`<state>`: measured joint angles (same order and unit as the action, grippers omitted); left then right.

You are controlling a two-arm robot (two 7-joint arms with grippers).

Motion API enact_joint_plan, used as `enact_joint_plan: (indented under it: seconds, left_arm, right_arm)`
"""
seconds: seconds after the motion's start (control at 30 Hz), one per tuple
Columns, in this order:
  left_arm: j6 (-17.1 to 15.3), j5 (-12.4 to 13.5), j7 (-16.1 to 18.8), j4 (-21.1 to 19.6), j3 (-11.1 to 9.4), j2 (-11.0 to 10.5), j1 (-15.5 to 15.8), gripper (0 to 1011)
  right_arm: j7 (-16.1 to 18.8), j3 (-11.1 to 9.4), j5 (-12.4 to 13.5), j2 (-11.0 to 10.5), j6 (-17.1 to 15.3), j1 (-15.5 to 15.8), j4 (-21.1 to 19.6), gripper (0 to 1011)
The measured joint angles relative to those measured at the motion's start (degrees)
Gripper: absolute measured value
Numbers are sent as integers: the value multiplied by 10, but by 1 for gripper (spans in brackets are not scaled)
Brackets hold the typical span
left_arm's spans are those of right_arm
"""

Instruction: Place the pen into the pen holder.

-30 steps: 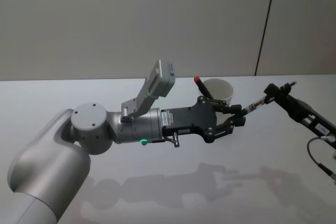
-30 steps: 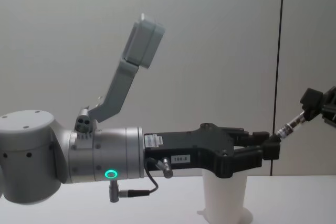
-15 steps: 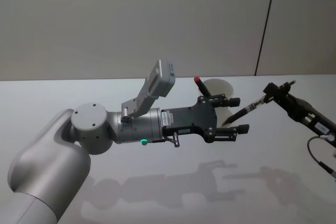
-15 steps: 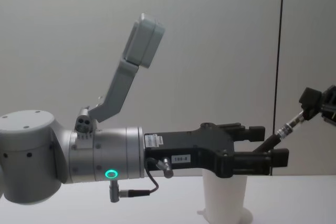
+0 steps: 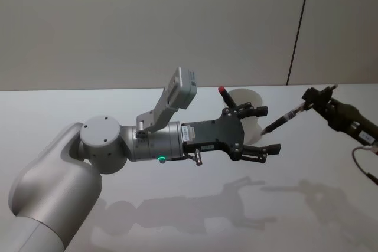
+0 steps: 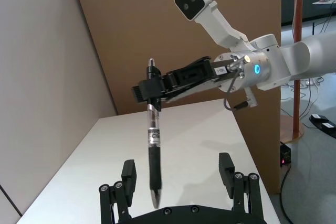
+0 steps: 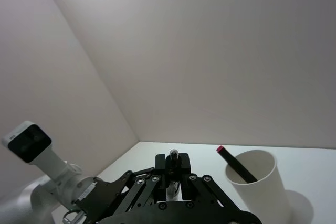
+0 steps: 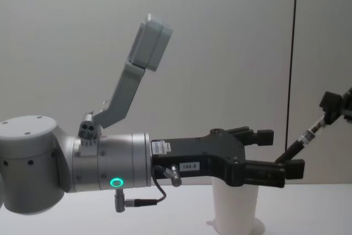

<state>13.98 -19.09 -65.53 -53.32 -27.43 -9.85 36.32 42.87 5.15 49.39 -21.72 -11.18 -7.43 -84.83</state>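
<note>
Starting at the left, the left gripper (image 5: pixel 267 129) is stretched out level above the table (image 5: pixel 47 110) with its fingers spread wide and nothing in them. Just behind those fingers stands the pen holder (image 5: pixel 251 97), a white paper cup, upright. A red-capped pen (image 5: pixel 223 91) already leans inside it, its red end poking above the rim beside the far finger. In the left wrist view a second pen (image 6: pixel 153 140), black with a clear barrel, has its tip between the two open fingers (image 6: pixel 129 171) and touches neither of them.

Further right, that clear-barrelled pen slopes up away from the left fingers to the right gripper (image 5: pixel 307 94), whose fingers are clamped on its top end. It is held in the air beside the cup, not over the mouth.

My reading is that one pen is already in and this is a pass between the arms, with the right gripper now carrying the clear-barrelled pen alone. The next move calls for the right gripper to draw the tip clear of the left fingers. The right gripper then has to bring the pen upright over the cup's rim, lower it tip first and let go. The light cup could tip if the pen knocks its wall.
</note>
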Motion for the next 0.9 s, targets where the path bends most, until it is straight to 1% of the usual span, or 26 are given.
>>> enact_joint_plan:
  seconds: [0.27, 0.5, 0.6, 0.67, 0.87, 0.9]
  left_arm:
    - [0, 0, 0, 0, 0, 0, 0, 1000]
    - [0, 0, 0, 0, 0, 0, 0, 1000]
    - [0, 0, 0, 0, 0, 0, 0, 1000]
    - [0, 0, 0, 0, 0, 0, 0, 1000]
    - [0, 0, 0, 0, 0, 0, 0, 1000]
    - [0, 0, 0, 0, 0, 0, 0, 1000]
  right_arm:
    - [-13, -2, -20, -6, 10, -15, 11, 131]
    - [-26, -1, -46, -7, 21, -38, 25, 131]
    - [-29, 1, -55, -6, 22, -47, 30, 131]
    - [-33, 4, -68, -4, 24, -59, 37, 131]
    - [-36, 12, -92, 2, 26, -81, 49, 131]
    - [-36, 15, -100, 3, 27, -88, 53, 131]
